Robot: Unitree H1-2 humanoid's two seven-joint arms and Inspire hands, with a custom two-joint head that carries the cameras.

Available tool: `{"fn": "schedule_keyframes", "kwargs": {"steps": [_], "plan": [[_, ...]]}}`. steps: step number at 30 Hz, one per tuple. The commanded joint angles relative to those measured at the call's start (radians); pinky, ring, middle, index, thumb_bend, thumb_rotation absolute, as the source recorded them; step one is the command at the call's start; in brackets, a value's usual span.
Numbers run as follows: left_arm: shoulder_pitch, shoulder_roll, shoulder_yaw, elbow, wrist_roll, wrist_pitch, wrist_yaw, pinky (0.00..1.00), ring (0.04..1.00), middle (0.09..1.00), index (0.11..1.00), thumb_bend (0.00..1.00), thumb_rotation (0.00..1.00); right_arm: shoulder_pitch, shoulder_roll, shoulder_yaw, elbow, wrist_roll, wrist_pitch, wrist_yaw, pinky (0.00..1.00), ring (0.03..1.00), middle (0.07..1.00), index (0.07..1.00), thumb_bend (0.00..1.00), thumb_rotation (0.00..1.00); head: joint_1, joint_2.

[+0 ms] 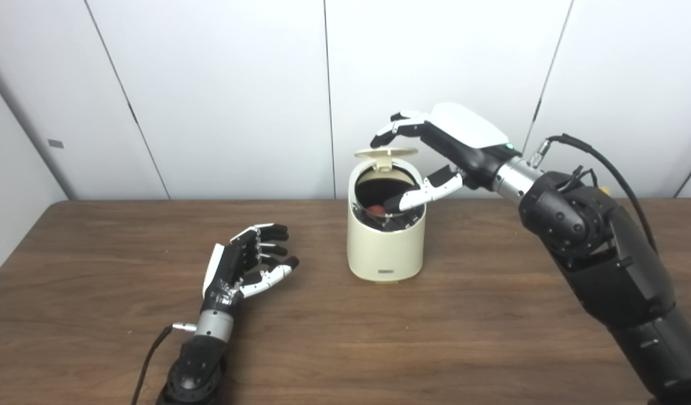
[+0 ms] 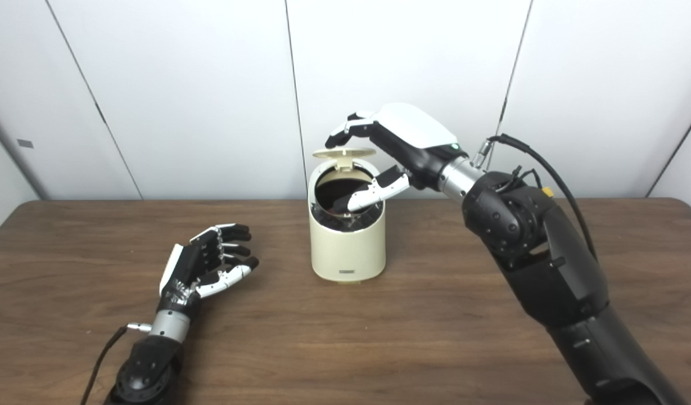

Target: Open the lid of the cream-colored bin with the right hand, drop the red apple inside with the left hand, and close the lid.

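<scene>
We see the round cream-colored plastic bin standing near the middle of the brown wooden tabletop, a bit closer to the far edge. Its flat round lid is tipped up and back, so the top is open. Down inside the dark hole we can see a bit of the small red apple, so we think the drop is done and only the closing is left.

Our right hand is over the bin. Its fingers curl above the lid's back edge, and we cannot tell if they touch it. Its thumb pokes across the open mouth. It holds nothing.

What could go wrong? If the lid comes down now, it could hit the thumb and stay open. If we push too hard from behind, the light bin could slide or tip toward the near edge.

Our left hand hovers a little above the tabletop, toward the near left corner, fingers loosely spread and empty, well apart from the bin. There is lots of bare room around the bin on all sides.
</scene>
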Motion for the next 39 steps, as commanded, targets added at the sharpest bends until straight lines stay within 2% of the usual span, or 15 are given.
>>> {"fn": "schedule_keyframes", "kwargs": {"steps": [1,5,10,15,21,26,30,35,39], "plan": [[-0.009,0.0,0.003,-0.023,0.001,-0.01,0.009,0.51,0.612,0.699,0.7,0.58,0.0,-0.032,-0.008,-0.023,-0.05,0.017,-0.01,0.0,0.81,0.903,0.763,0.72,0.69,0.53,-0.002,0.007],[-0.008,-0.003,0.012,-0.039,-0.001,0.013,0.021,0.5,0.606,0.703,0.703,0.58,0.0,-0.008,-0.005,-0.025,-0.038,0.021,-0.069,-0.027,0.76,0.87,0.733,0.704,0.68,0.54,0.003,0.014],[-0.012,-0.001,0.017,-0.034,0.001,0.011,0.027,0.49,0.604,0.701,0.703,0.59,0.0,0.016,-0.002,-0.02,-0.055,0.016,-0.056,-0.007,0.77,0.871,0.723,0.711,0.69,0.56,0.003,0.019],[-0.01,0.001,0.017,-0.037,0.004,0.017,0.028,0.5,0.607,0.694,0.7,0.58,0.0,0.038,-0.005,-0.018,-0.05,0.02,-0.07,0.001,0.78,0.876,0.726,0.717,0.67,0.54,0.005,0.023],[-0.009,0.002,0.018,-0.037,-0.006,0.008,0.019,0.51,0.608,0.691,0.698,0.58,0.0,0.053,-0.007,-0.019,-0.042,0.01,-0.085,-0.008,0.84,0.873,0.722,0.713,0.66,0.55,0.003,0.029],[-0.006,0.0,0.016,-0.042,0.0,0.014,0.023,0.5,0.611,0.693,0.698,0.58,0.0,0.061,-0.008,-0.023,-0.037,0.004,-0.088,-0.014,0.87,0.881,0.724,0.711,0.66,0.52,0.003,0.03],[-0.004,-0.001,0.016,-0.044,-0.003,0.014,0.02,0.49,0.598,0.687,0.695,0.59,0.0,0.071,-0.01,-0.028,-0.028,0.001,-0.107,-0.027,0.95,0.881,0.715,0.706,0.67,0.52,0.004,0.035],[-0.002,0.001,0.014,-0.044,-0.004,0.005,0.017,0.49,0.595,0.686,0.694,0.59,0.0,0.079,-0.012,-0.029,-0.026,0.0,-0.118,-0.03,0.86,0.869,0.702,0.696,0.69,0.53,0.005,0.042],[0.0,-0.001,0.015,-0.052,-0.003,0.015,0.02,0.48,0.59,0.684,0.692,0.6,0.0,0.086,-0.018,-0.029,-0.03,0.009,-0.117,-0.02,0.87,0.878,0.704,0.703,0.68,0.56,0.006,0.048]]}}
